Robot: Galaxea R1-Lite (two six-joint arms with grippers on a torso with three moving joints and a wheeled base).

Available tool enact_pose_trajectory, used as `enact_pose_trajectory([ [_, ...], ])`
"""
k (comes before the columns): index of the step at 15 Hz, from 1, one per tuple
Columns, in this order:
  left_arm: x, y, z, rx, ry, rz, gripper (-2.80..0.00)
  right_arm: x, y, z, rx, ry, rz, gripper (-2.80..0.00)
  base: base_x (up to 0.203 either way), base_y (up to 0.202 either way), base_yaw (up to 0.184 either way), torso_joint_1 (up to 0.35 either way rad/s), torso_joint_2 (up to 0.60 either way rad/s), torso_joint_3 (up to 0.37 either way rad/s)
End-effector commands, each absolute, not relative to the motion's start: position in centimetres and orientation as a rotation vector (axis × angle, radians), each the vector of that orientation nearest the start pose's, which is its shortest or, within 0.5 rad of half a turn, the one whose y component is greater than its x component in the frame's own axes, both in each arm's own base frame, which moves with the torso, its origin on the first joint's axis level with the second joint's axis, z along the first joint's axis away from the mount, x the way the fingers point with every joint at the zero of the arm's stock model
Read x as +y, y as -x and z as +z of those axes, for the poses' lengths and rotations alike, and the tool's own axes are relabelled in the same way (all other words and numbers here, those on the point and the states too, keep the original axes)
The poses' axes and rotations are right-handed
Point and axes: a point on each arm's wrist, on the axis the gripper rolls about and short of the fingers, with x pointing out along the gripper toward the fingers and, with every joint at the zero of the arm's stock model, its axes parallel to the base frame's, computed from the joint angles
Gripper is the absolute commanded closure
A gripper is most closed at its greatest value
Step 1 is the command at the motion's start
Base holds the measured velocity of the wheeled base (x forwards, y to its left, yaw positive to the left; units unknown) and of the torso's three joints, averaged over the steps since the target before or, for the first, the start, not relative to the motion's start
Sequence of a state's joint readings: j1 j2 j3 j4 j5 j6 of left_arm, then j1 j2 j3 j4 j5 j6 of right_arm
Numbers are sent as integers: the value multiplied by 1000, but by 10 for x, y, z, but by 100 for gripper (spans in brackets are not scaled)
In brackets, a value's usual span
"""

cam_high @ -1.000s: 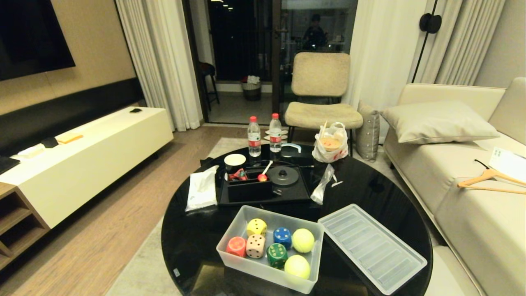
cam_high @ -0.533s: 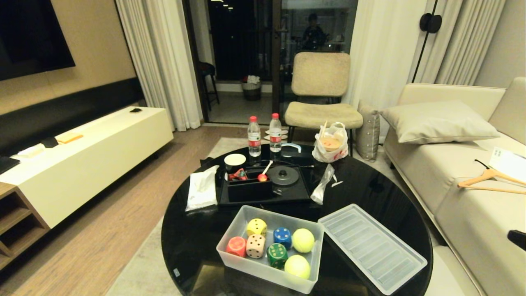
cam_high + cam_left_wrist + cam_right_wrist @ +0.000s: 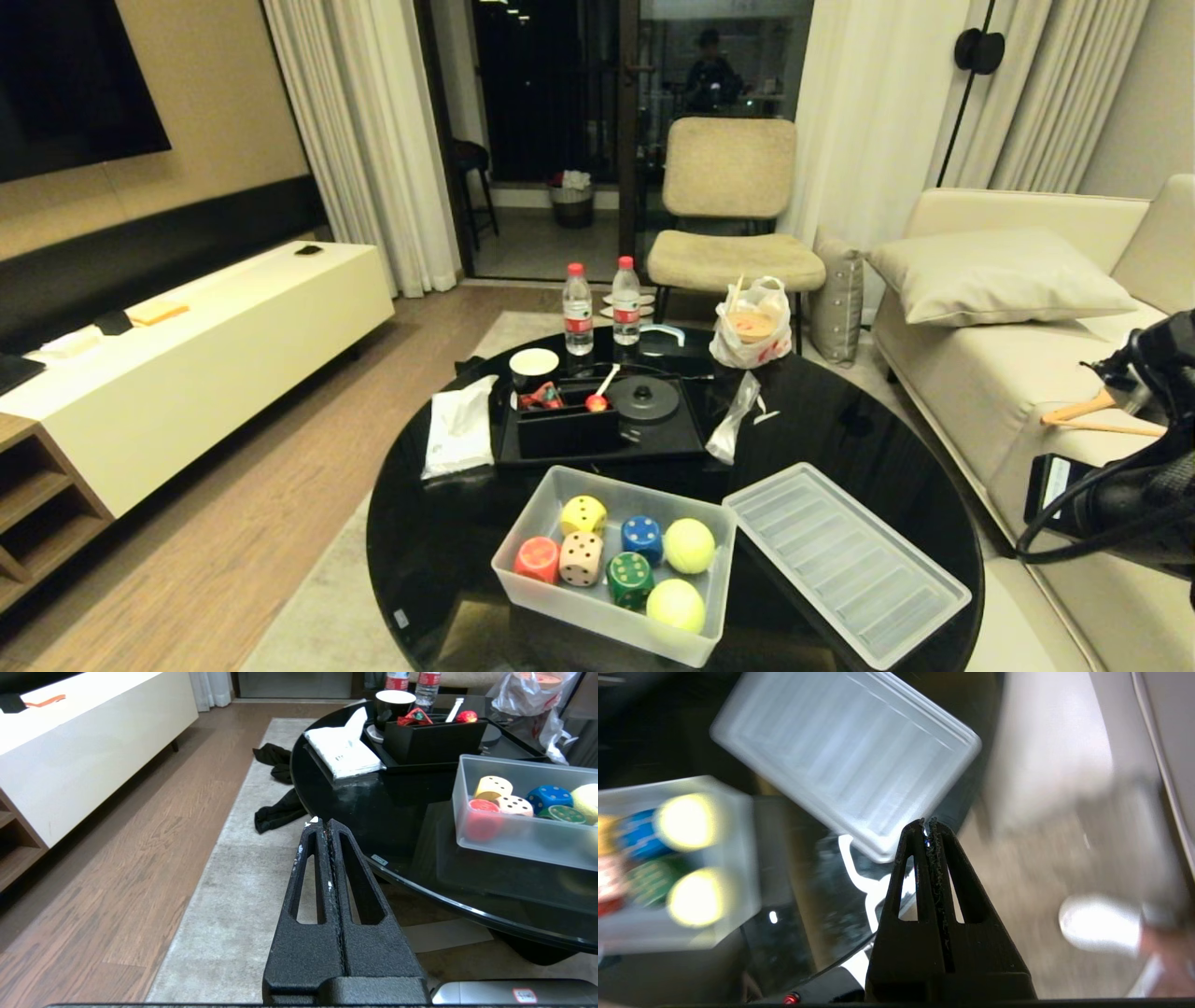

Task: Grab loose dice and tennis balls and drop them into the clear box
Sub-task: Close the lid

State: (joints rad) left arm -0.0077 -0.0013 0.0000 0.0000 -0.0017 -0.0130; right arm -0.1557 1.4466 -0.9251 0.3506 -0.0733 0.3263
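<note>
The clear box [image 3: 709,597] sits low and centre in the head view, on the near side of the round black table [image 3: 868,411]. Everything is inside it: the yellow die [image 3: 583,514], the red die [image 3: 537,559], the tan die [image 3: 580,558], the blue die [image 3: 642,539] and the green die [image 3: 630,577], with the two tennis balls [image 3: 689,545] along the box's right-hand side, one above the other in the frame. The ribbed lid [image 3: 845,562] lies flat just right of the box, set at an angle.

At the right edge of the head view the right arm [image 3: 1134,485] shows over the sofa [image 3: 971,373], well apart from the box. Its wrist view has the right gripper [image 3: 928,830] with fingers pressed together and nothing between them, the tip over the lid's corner at the table's rim; the box and its blurred balls lie at the far left of that frame, clear of the tips.

The left gripper [image 3: 322,822] is also pressed together and empty, hanging over the grey rug [image 3: 233,896] just off the table's edge. In that frame the box sits to the upper right, well away from the tips.
</note>
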Motion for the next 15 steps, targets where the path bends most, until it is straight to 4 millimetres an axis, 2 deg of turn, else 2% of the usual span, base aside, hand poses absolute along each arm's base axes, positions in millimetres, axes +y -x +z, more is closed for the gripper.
enact_pose_trajectory([
  [1,0,23,75,2,12,-9,0,-48,-250,157,997,-420,-455,0,0,0,0,0,0,0],
  [6,0,23,75,2,12,-9,0,-53,-267,117,1143,-619,-642,0,0,0,0,0,0,0],
  [15,0,23,75,2,11,-9,0,-61,-309,71,1214,-669,-691,0,0,0,0,0,0,0],
])
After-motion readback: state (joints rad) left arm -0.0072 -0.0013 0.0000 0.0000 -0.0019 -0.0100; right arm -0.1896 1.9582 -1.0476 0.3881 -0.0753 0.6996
